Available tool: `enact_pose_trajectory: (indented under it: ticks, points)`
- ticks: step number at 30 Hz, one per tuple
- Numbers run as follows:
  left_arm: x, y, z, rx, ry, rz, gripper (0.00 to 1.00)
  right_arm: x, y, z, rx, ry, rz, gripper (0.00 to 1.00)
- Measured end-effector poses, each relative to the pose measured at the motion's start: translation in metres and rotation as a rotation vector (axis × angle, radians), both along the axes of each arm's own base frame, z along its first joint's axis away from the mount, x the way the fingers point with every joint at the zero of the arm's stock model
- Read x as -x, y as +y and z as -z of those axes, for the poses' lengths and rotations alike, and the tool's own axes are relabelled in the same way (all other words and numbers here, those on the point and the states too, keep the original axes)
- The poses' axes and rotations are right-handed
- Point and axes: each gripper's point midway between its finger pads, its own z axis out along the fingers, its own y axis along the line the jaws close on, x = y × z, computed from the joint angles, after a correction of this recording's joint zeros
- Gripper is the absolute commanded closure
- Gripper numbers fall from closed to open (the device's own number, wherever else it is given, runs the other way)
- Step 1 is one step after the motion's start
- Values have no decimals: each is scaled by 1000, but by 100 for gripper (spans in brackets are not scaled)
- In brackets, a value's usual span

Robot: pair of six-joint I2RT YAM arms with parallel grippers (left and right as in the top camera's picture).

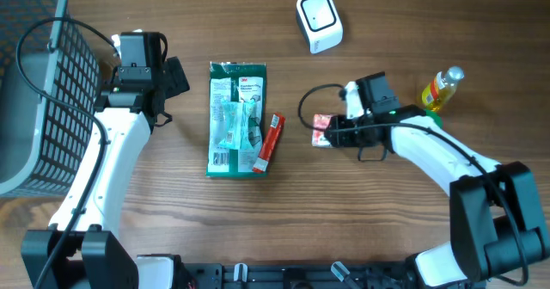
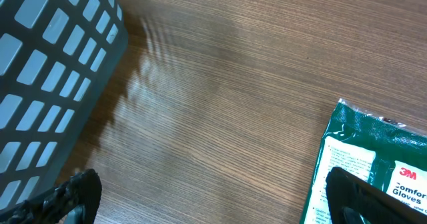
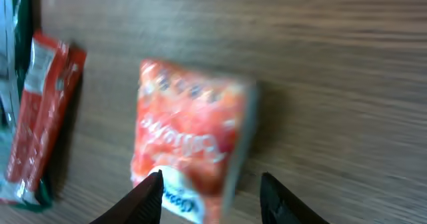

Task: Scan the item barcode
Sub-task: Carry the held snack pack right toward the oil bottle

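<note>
Right tool (image 3: 211,192) is low over the small red packet (image 1: 322,132), which lies flat on the bench (image 1: 387,229), right of centre. The jaws are about half apart and straddle the packet's near end. 1 finger overlaps its edge and the other shows a sliver of wood beside it, so I cannot tell if it is pinched. The wrist view is blurred too.

To do this well, I'd say centre the packet between the fingers before closing. Take it by the edges so the printed face stays bare, then lift and turn the barcode toward the white scanner (image 1: 319,21) at the far edge. Which face carries the code is not visible.

Left tool (image 2: 217,196) hovers with jaws spread wide and holds nothing, just beside the green glove pack (image 1: 238,119).

The grey basket (image 1: 34,108) on the far left shows only bare floor inside. A yellow bottle (image 1: 440,89) stands upright to the right.
</note>
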Motion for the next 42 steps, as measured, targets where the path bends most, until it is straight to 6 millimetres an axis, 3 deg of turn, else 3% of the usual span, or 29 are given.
enact_pose_trajectory:
  ticks: [5, 13, 19, 25, 42]
  points:
    - [0, 0, 0, 0, 0, 0, 0, -6, -13, -1, -19, 15, 81, 55]
    - [0, 0, 0, 0, 0, 0, 0, -6, -6, -4, -66, 25, 81, 56]
    - [0, 0, 0, 0, 0, 0, 0, -7, -1, 2, -89, 41, 79, 69]
    - [0, 0, 0, 0, 0, 0, 0, -4, -1, 11, -88, 71, 77, 69]
    - [0, 0, 0, 0, 0, 0, 0, -7, 0, 10, -97, 66, 93, 68]
